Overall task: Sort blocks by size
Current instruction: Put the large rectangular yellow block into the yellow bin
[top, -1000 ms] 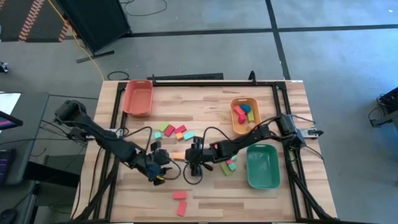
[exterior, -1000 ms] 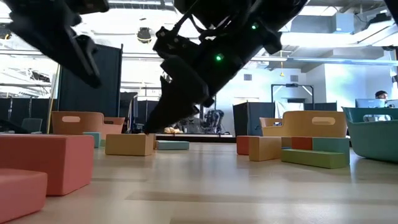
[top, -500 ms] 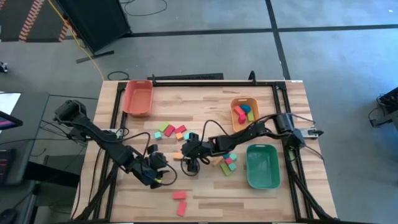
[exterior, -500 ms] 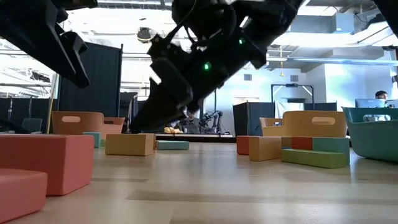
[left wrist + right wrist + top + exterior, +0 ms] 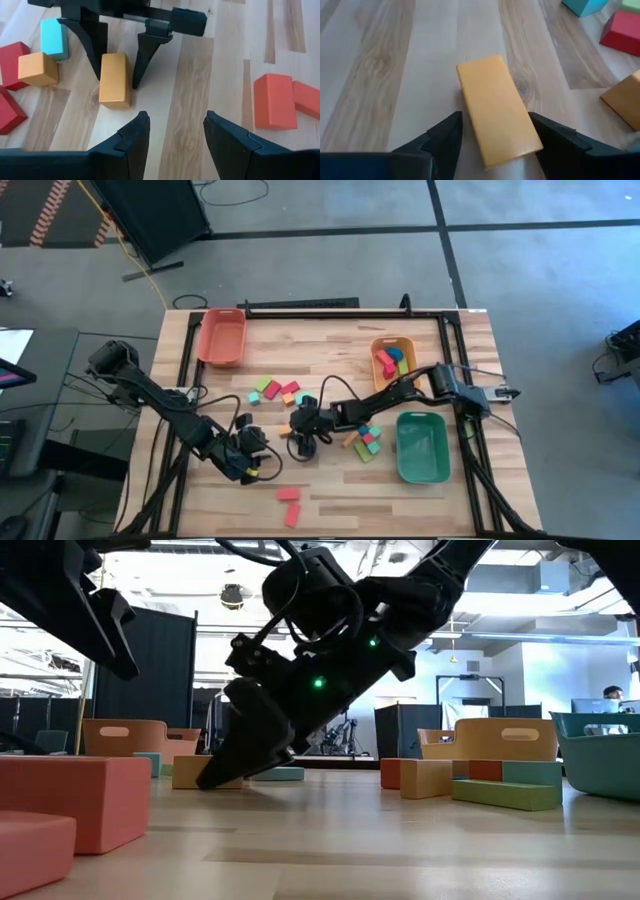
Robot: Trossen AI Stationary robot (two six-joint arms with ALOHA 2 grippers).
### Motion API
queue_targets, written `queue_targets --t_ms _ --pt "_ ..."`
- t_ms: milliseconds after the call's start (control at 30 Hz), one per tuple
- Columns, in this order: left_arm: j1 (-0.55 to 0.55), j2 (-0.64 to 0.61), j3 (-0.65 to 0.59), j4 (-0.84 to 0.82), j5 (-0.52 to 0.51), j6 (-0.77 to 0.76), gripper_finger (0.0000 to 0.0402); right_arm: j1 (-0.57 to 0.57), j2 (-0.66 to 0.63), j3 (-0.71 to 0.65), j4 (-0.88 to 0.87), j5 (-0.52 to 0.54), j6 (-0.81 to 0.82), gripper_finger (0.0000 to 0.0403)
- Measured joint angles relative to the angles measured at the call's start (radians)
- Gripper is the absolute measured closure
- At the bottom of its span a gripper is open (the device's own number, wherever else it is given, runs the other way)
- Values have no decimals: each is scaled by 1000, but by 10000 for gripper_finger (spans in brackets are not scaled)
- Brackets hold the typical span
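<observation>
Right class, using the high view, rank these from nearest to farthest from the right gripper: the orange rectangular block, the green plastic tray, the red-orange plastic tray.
1. The orange rectangular block lies on the wooden table between the open fingers of the right gripper.
2. The green plastic tray sits toward the table's right side.
3. The red-orange plastic tray sits at the far left corner.

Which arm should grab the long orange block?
The right arm, probably. Its open claw already straddles the orange block on the table; the left claw sits farther away, empty.
</observation>
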Motion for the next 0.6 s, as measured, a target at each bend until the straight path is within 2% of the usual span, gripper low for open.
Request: queue_targets --t_ms 100,300,467,600 --pt "0 0 0 -2 0 0 223 2 1 2 2 5 -22 169" --pt "-1 0 0 -3 -1 0 223 6 1 3 0 7 -50 246" --pt "-1 0 0 -3 -1 0 223 17 -5 4 -24 10 -61 246" --pt "-1 0 0 -4 -2 0 223 21 -41 3 -110 10 -65 246"
